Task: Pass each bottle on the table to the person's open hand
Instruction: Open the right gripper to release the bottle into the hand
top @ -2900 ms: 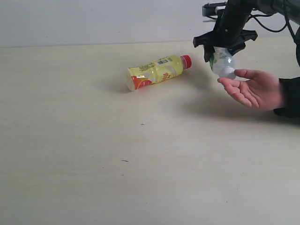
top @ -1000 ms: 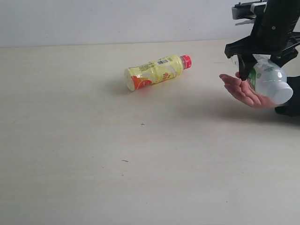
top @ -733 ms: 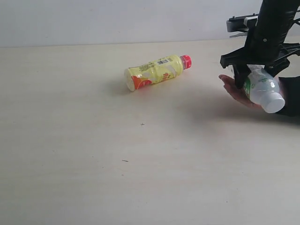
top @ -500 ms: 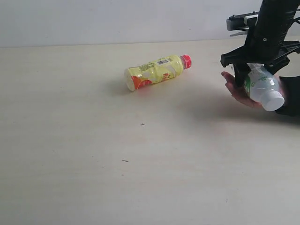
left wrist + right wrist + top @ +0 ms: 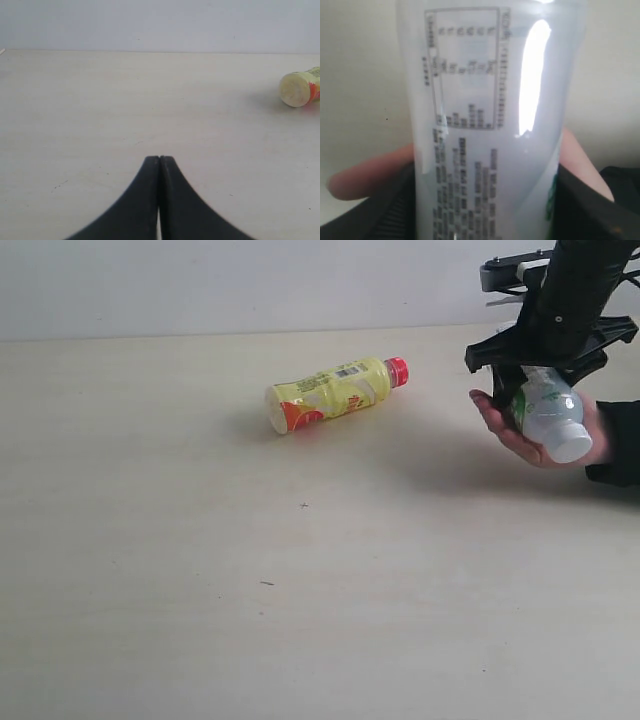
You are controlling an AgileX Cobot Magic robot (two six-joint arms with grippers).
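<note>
My right gripper [image 5: 537,390] is shut on a clear white-labelled bottle [image 5: 556,426], holding it tilted with its white cap down and toward the front. The bottle rests against the palm of the person's open hand [image 5: 497,418]. In the right wrist view this bottle [image 5: 485,100] fills the picture between my gripper's [image 5: 485,200] black fingers, with the hand's fingers [image 5: 367,175] behind it. A yellow bottle [image 5: 335,392] with a red cap lies on its side on the table [image 5: 200,590]. My left gripper [image 5: 159,159] is shut and empty, and the yellow bottle [image 5: 299,89] lies well beyond it. No other bottles show.
The person's black sleeve [image 5: 620,445] lies at the right edge of the table. A pale wall [image 5: 200,280] runs behind the table's far edge. A few tiny dark specks [image 5: 303,505] dot the surface.
My right gripper has carried the white-labelled bottle to the right, from the hand's fingertips to over the palm, tipping its cap forward. In the last second it shifted slightly left and up.
</note>
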